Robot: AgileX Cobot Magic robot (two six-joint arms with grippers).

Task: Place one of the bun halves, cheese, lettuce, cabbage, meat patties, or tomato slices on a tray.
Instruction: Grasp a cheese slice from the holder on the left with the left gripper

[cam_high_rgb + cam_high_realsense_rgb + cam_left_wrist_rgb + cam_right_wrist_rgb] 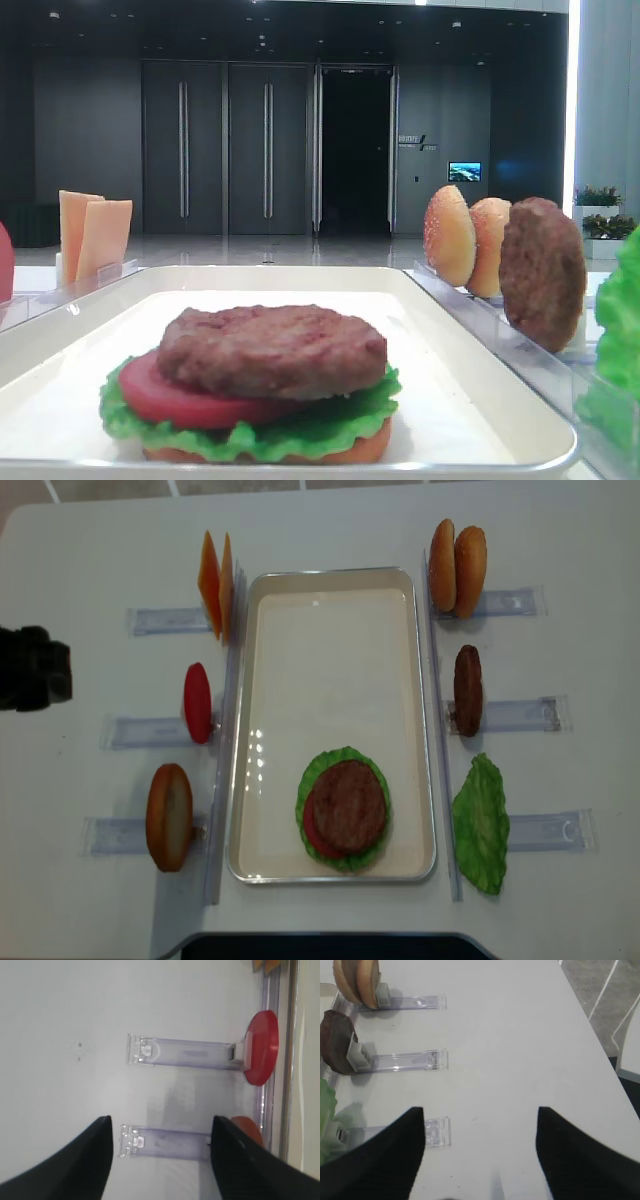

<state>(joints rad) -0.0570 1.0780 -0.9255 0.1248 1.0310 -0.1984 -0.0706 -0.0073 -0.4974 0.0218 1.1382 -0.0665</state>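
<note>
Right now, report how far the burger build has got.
Done: on the tray sit a bun half, lettuce, a tomato slice and a patty. In hand: nothing; the left gripper and right gripper are open and empty. Left: the cheese and the bun halves stand in their racks.

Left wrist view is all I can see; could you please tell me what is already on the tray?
Observer: A stack at the tray's near end: bottom bun, lettuce, tomato, top patty.
Operator: Thank you. What stands to the tray's right?
Observer: Two buns, a spare patty and a leaf.
Operator: Is the other arm holding anything?
Observer: No, the right fingers stand open above the table.
</note>
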